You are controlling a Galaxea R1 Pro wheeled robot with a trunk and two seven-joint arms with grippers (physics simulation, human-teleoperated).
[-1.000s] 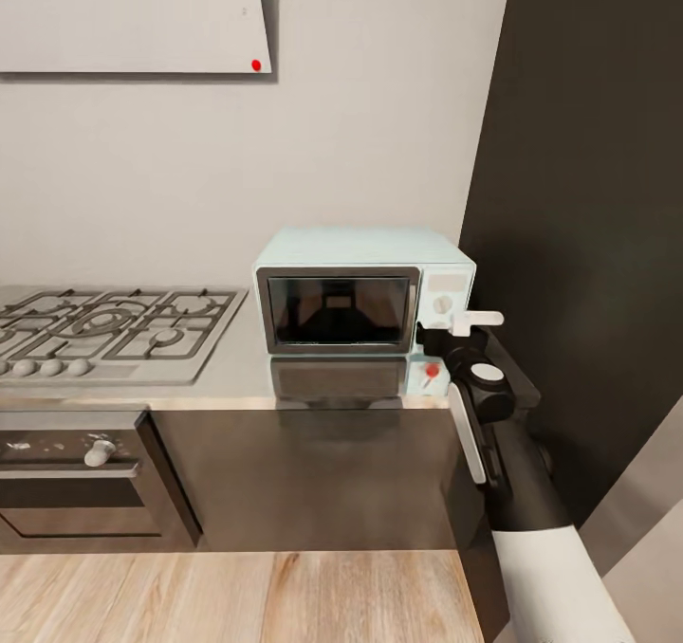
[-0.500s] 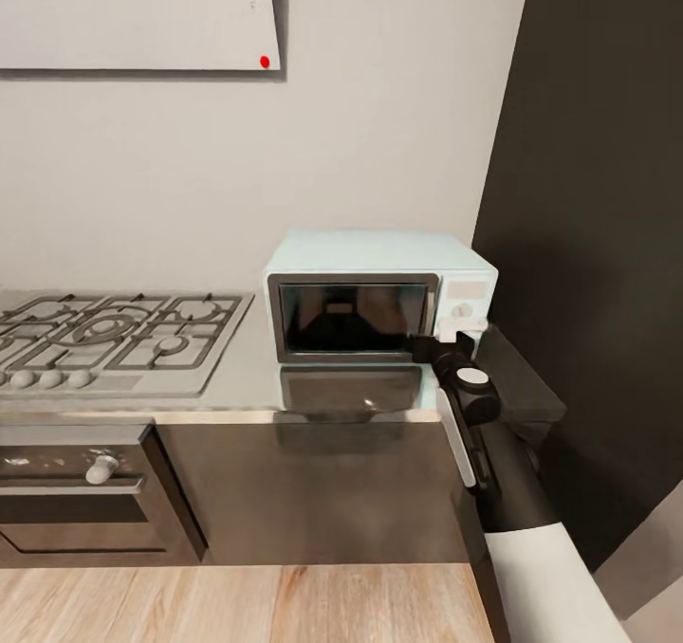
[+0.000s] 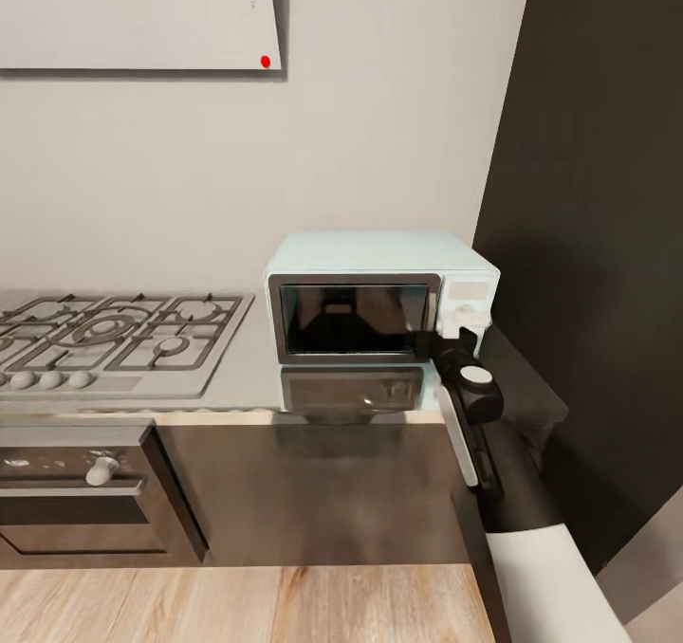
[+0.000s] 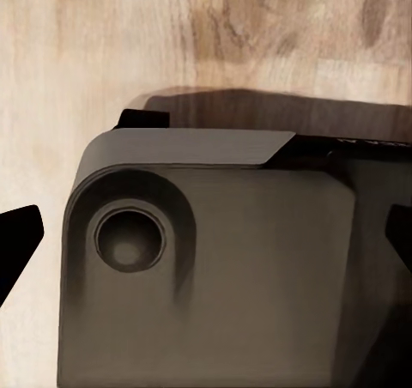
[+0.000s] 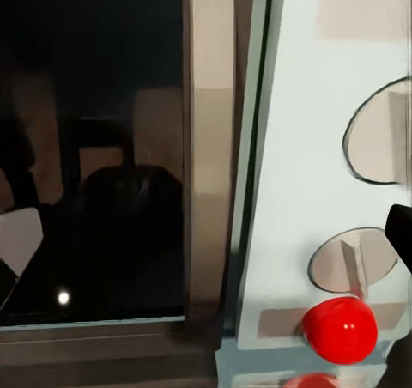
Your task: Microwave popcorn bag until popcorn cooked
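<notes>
Right end effector [image 3: 453,343] is pressed up against the microwave's control panel, at the lower right corner of the glass door; its fingers are lost against the panel, so I cannot tell whether they are released or clenched. Far to its left on the bench [image 3: 242,373] lies the steel gas hob [image 3: 114,335], with the built-in oven [image 3: 85,491] below it and the white hood [image 3: 138,12] on the wall above. Directly ahead of the end effector stands the mint-blue microwave [image 3: 375,287], door closed, dark glass [image 5: 94,165] showing only dim reflections. Just beside the fingertips sit two white knobs [image 5: 354,266] and a red round light [image 5: 340,329]. To its right rises a tall black cabinet [image 3: 598,197].
</notes>
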